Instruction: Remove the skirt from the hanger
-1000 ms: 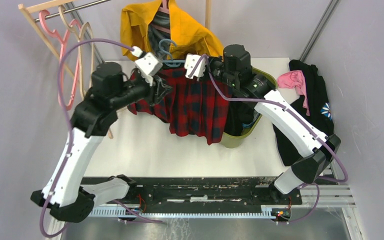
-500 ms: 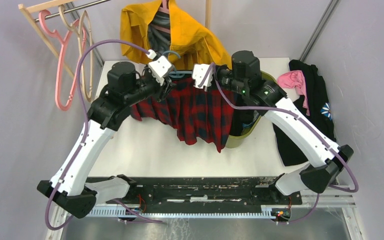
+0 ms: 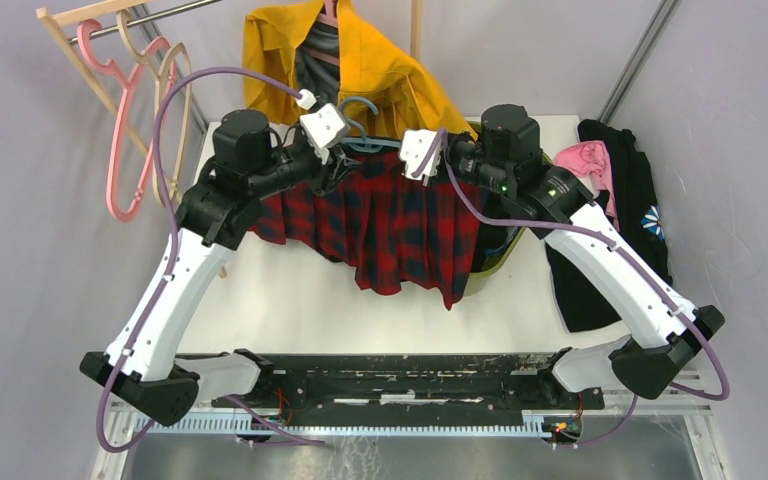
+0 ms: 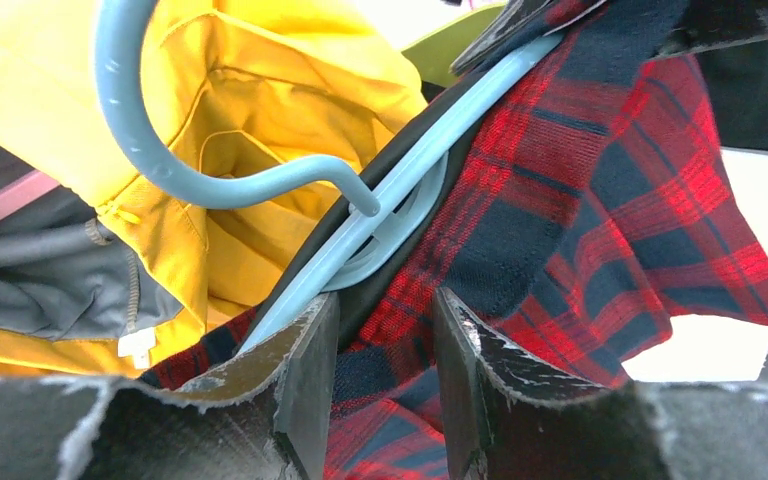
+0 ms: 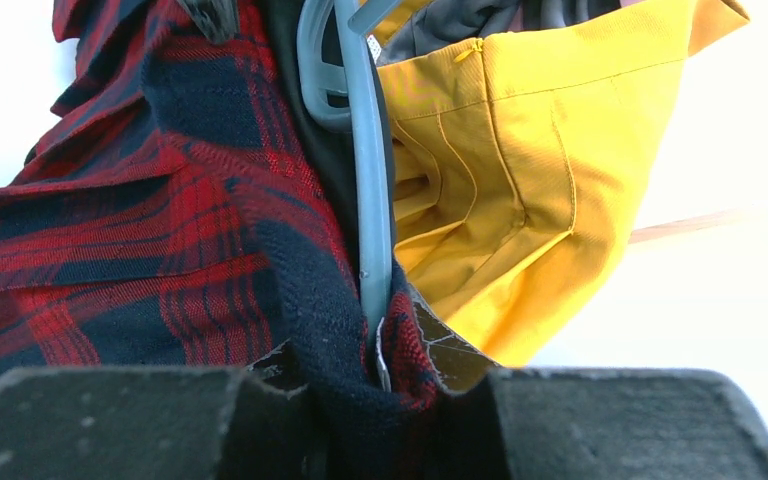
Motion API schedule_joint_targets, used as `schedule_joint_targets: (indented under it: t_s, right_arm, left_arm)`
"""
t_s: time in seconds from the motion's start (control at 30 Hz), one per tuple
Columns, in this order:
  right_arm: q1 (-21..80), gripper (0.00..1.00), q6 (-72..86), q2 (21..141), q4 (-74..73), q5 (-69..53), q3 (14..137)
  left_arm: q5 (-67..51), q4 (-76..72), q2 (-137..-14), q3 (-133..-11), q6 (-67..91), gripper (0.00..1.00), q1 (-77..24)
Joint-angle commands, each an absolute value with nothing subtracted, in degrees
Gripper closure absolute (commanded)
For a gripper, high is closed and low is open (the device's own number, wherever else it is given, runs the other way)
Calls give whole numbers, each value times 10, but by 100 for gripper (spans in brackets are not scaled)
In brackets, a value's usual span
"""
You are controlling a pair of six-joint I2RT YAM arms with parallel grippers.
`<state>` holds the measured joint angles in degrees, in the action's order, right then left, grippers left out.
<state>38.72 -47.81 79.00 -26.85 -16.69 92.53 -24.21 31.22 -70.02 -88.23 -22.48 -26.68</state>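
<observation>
One hold at the hanger (image 3: pixel 368 145), at the right end of its bar. Position of the skirt (image 3: pixel 390 225): hung below the hanger in loose red-and-dark plaid folds, over the table (image 3: pixel 280 290), with the yellow jacket (image 3: pixel 380 60) just behind the hanger.

At the left gripper (image 4: pixel 385 320), fingers apart, straddling the waistband beside the hanger's hook; no squeeze visible. At the right gripper (image 5: pixel 360 375), fingers clamped on the dark waistband fold together with the right end of the hanger bar.

Expected handling: light, soft, limp; no shape of its own, likely to sag and swing once free. Woven cloth, judged neither slippery nor fragile. Thin rigid plastic in the hanger, likely to tilt under a one-sided pull.

Take hold at the waistband, the thickest and firmest part, close under the hanger bar; avoid the hem. Pinch cloth only, not bar, before drawing the waistband away from the hanger.
</observation>
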Motion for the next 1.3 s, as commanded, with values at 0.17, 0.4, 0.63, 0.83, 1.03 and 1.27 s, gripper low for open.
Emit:
schedule_joint_targets:
  t_s: [0.17,0.4,0.63,0.83,1.03,1.27]
  right_arm:
    - [393,99,-499,774,-245,-198,929]
    - [393,99,-495,769,-245,-207,925]
    - [393,99,-496,765,-246,-209,936]
    - [393,99,-505,768,-252,-211,952]
    - [393,99,-516,773,-260,-198,952]
    - [394,99,-512,779,-255,-208,958]
  left_arm:
    - [-354,316,-663,-936,-216,53,-259]
    - [-387,307,-689,-929,-220,53,-259]
    - [-401,303,-691,-887,-221,53,-257]
    - [-405,304,-674,-852,-215,53,-250]
    - [-384,333,-648,-849,-214,45,-235]
    - [-335,341,-627,-830,-230,38,-224]
